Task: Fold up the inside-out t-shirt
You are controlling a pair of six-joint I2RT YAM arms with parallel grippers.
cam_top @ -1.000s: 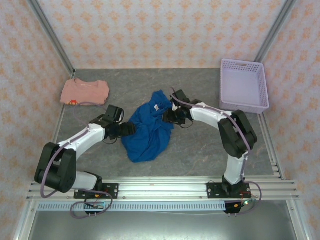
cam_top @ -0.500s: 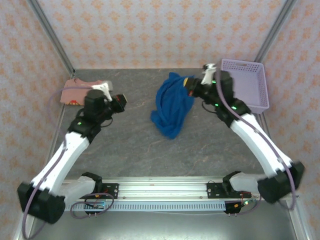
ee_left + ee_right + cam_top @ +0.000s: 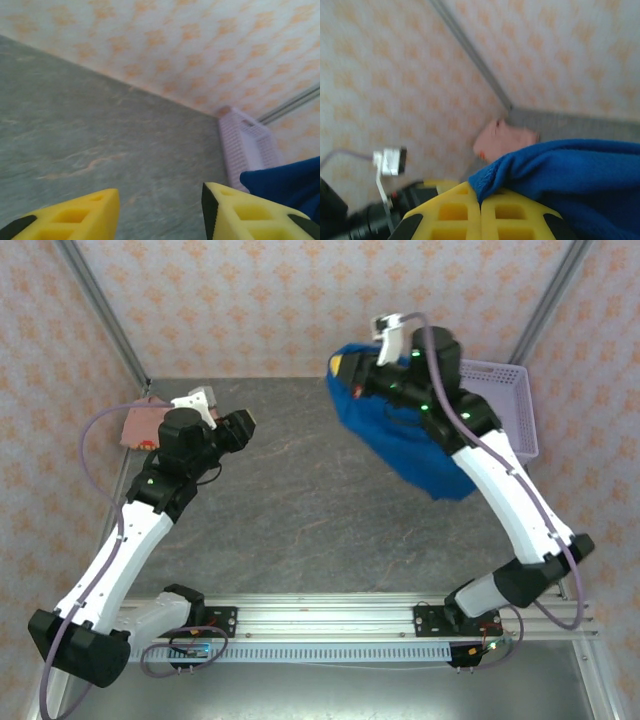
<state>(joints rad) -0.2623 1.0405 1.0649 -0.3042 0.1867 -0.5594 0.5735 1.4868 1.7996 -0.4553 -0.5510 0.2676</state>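
Observation:
The royal-blue inside-out t-shirt [image 3: 405, 435] hangs off the table in a bunched drape, high at the back right. My right gripper [image 3: 350, 378] is raised above the table and shut on an edge of the cloth. In the right wrist view the yellow fingers [image 3: 450, 212] meet with the t-shirt [image 3: 560, 170] pinched at their tips. My left gripper [image 3: 243, 426] is lifted over the left part of the table, apart from the shirt. Its jaws stand open and hold nothing [image 3: 160, 212]. The shirt's blue edge [image 3: 287, 182] shows at the right of the left wrist view.
A folded salmon-pink shirt [image 3: 138, 426] lies at the back left, partly behind the left arm, also in the right wrist view [image 3: 505, 139]. A lilac basket [image 3: 505, 415] stands at the back right, partly behind the right arm. Grey tabletop [image 3: 300, 510] spreads between the arms.
The right arm has lifted the t-shirt off the table and swung it up and right. The left gripper has risen and moved towards the back.

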